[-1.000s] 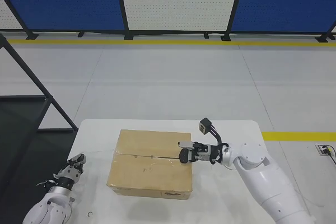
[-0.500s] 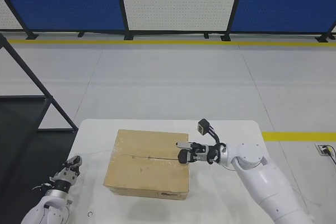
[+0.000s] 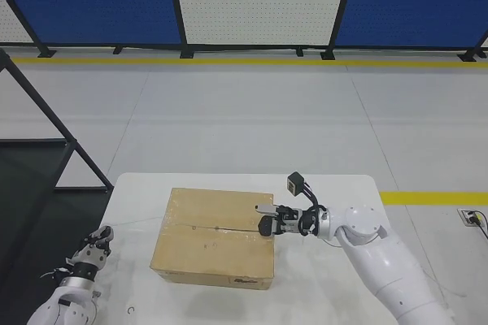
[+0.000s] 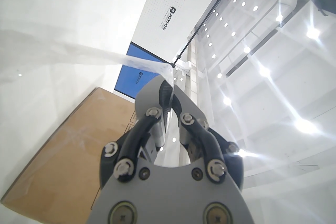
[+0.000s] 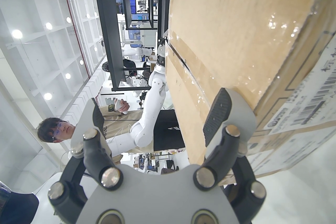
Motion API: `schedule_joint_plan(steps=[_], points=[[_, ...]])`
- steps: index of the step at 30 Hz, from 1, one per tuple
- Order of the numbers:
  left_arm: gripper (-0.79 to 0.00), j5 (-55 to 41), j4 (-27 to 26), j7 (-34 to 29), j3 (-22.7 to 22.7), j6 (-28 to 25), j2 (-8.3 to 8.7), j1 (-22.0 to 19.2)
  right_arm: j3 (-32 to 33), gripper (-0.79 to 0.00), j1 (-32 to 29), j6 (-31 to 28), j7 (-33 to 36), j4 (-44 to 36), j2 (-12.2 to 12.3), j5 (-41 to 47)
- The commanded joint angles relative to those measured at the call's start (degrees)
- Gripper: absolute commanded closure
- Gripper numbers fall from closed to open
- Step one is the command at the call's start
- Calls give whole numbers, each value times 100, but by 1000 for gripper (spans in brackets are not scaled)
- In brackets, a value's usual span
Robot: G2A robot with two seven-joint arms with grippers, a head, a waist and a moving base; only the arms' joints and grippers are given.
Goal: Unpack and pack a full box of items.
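— Pale hall floor, a white table [image 3: 138, 195], one cardboard box on it. Where does the job stand?

— Start at the left claw [image 4: 169, 88]. It is clenched on the end of a clear tape strip [image 4: 105, 57]. The strip runs stretched from the fingertips back toward the box [image 4: 65, 143]. The claw itself sits by the table's left edge, apart from the cardboard.

— And the other one?

— The right claw [image 3: 265, 219] is spread wide at the box's right end, level with the middle seam. One pad [image 5: 218, 112] lies over the top edge of the cardboard and the other hangs in the air beside it. It grasps nothing. I cannot tell whether that pad actually presses down.

— So which step is this?

— Opening, I'd judge. The box is shut, with its two top flaps meeting along the seam. Stripping the tape comes before any unpacking.

— What does the next move call for?

— The strip has to come fully away from the cardboard. The pull should run low and along the seam rather than upward. A hard tug could drag the box toward the left edge, so the right claw ought to brace that end. Then the tape can be let go and the flaps lifted.

— What could go wrong?

— The tape could tear partway, or the box could skate.

— And around it?

— The box sits near the middle of the table, slightly askew. Beyond is the floor [image 3: 252, 114], crossed by a yellow line [image 3: 228, 60]. Blue and white perforated panels [image 3: 98, 20] stand along the far side. A black frame [image 3: 32, 106] stands at the left.
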Motion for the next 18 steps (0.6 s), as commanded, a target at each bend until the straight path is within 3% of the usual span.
schedule_joint_plan(steps=[1,17,18], points=[[0,-2,-13,5,-18,-8,-1,14,6,-785,-11,-1,9,-6,0,6],[0,20,-131,36,-94,-47,-16,128,73,-785,-66,-29,65,-95,17,-47],[-129,16,-145,35,-91,-46,-18,133,74,-785,-66,-30,70,-98,17,-53]])
